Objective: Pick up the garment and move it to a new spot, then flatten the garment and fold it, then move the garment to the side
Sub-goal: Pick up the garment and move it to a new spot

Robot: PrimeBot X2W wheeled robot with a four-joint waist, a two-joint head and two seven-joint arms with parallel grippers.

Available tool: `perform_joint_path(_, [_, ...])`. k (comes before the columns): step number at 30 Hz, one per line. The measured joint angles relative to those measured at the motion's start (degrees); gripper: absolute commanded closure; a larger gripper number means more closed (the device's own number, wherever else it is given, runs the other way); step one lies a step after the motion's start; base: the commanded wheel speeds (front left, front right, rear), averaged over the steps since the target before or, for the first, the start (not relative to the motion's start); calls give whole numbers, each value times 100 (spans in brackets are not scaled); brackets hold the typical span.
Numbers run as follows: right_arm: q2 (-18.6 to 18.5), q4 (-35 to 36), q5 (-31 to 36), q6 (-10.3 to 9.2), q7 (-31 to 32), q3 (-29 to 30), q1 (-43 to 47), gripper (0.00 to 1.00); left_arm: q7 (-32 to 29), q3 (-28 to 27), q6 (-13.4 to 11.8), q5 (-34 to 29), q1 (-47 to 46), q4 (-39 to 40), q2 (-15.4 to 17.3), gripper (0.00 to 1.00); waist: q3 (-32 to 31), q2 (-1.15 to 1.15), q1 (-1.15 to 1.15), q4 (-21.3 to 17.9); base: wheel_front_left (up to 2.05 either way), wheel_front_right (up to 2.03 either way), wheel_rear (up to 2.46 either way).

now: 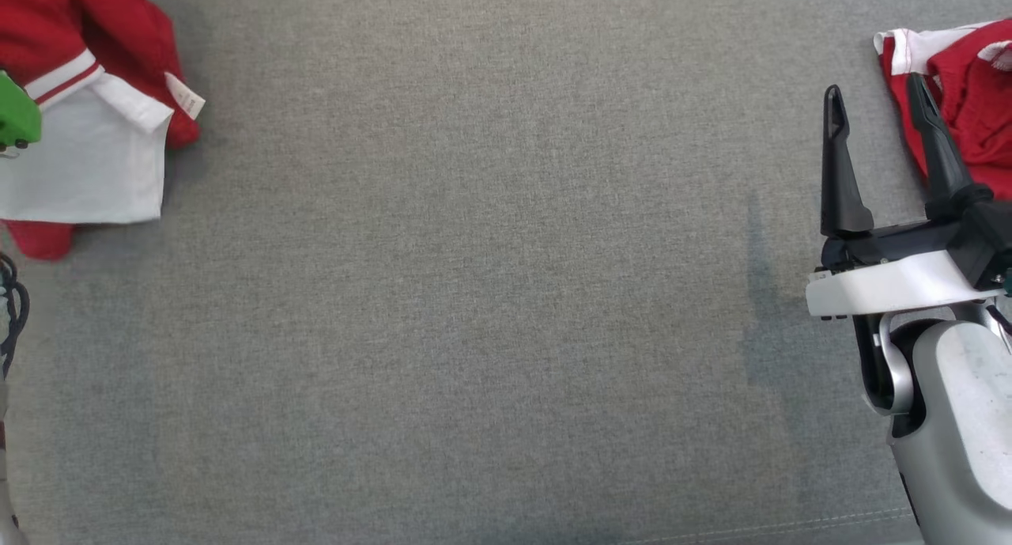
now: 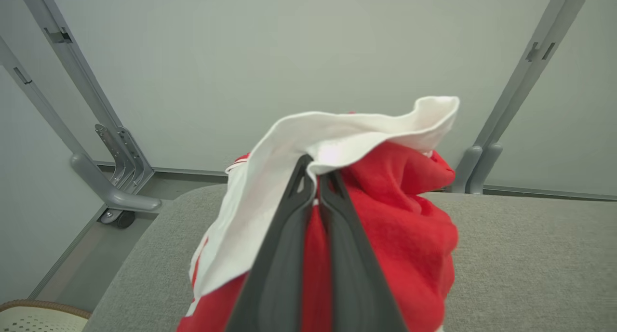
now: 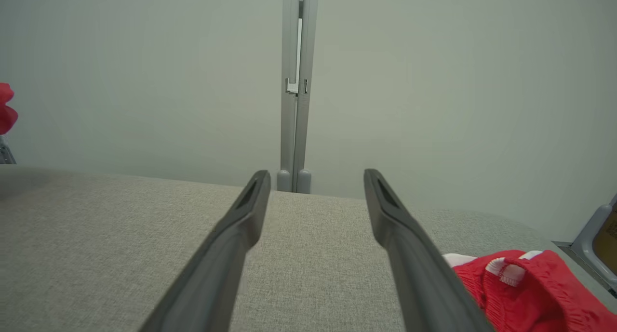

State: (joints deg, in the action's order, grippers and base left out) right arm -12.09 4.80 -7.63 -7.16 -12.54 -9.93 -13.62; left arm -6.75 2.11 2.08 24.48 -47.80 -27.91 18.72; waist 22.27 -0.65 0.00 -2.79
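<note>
The garment (image 2: 385,216), red with a white panel, is bunched around my left gripper (image 2: 315,170), whose two dark fingers are shut on a white fold of it above the grey surface. In the head view the same garment (image 1: 95,157) sits at the far upper left, with a green part of my left arm (image 1: 16,122) over its edge. My right gripper (image 1: 874,88) is open over the right side of the surface with nothing between its fingers. In the right wrist view the right gripper (image 3: 316,174) points across bare grey cloth.
A second red and white garment (image 1: 964,94) lies crumpled at the upper right, just beside my right fingers, and shows as a red heap (image 3: 530,288) in the right wrist view. The grey cloth surface (image 1: 474,292) is wide. Grey frame posts (image 2: 96,129) and a woven basket (image 2: 33,317) stand beyond its edge.
</note>
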Motion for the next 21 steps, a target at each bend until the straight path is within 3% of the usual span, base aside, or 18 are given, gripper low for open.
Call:
perform_joint_path(4, [96,-131,-36,0,-9,-36,12,0,176,154,233,1,-5,181,-56,100,-311,0,0,21,0,0,0])
perform_joint_path(13, [280,-414,-166,8,-56,-190,215,0,326,722,459,75,42,779,-299,100,-1031,0,0,-29,0,0,0])
perform_joint_path(21, [368,-687,-232,76,-59,-460,662,0,-146,1646,506,379,925,1171,-500,100,-1645,0,-1,-261,0,0,0])
